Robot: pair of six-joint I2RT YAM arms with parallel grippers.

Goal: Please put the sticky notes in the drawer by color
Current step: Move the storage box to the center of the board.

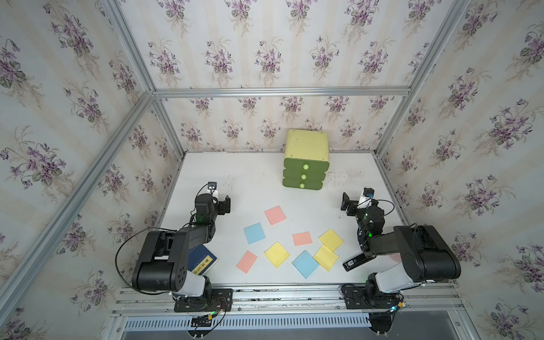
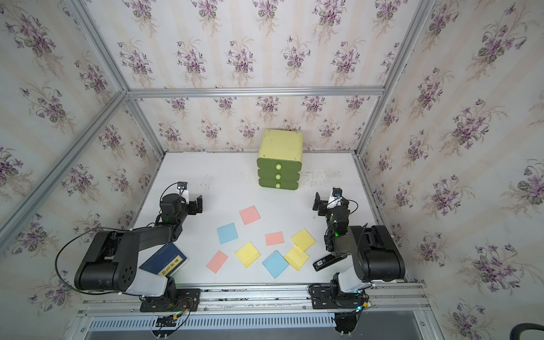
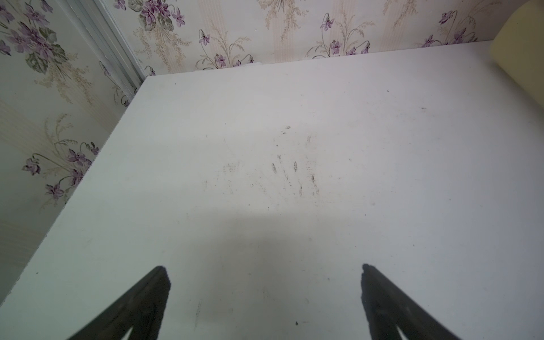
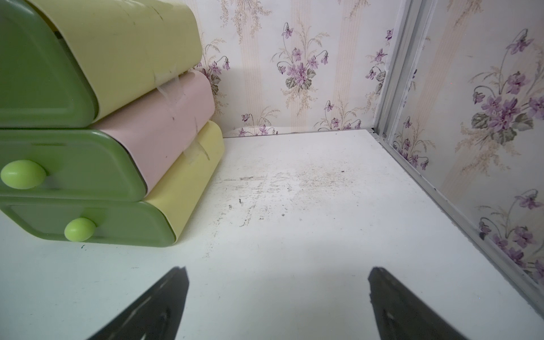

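Several sticky notes lie flat on the white table in both top views: pink ones [image 1: 275,215] [image 1: 302,238] [image 1: 247,261], blue ones [image 1: 254,233] [image 1: 306,264], yellow ones [image 1: 277,254] [image 1: 331,240] [image 1: 326,257]. The drawer [image 1: 306,147] [image 2: 281,147] [image 4: 88,88] stands at the back with its three green fronts shut. My left gripper [image 1: 226,204] [image 3: 263,269] hovers open over bare table, left of the notes. My right gripper [image 1: 346,203] [image 4: 278,270] is open too, right of the drawer, with nothing between its fingers.
A dark blue book [image 1: 203,259] [image 2: 164,260] lies partly under my left arm. A black flat device [image 1: 357,262] lies under my right arm, beside the yellow notes. Wallpapered walls with aluminium rails [image 4: 391,88] close the table on three sides.
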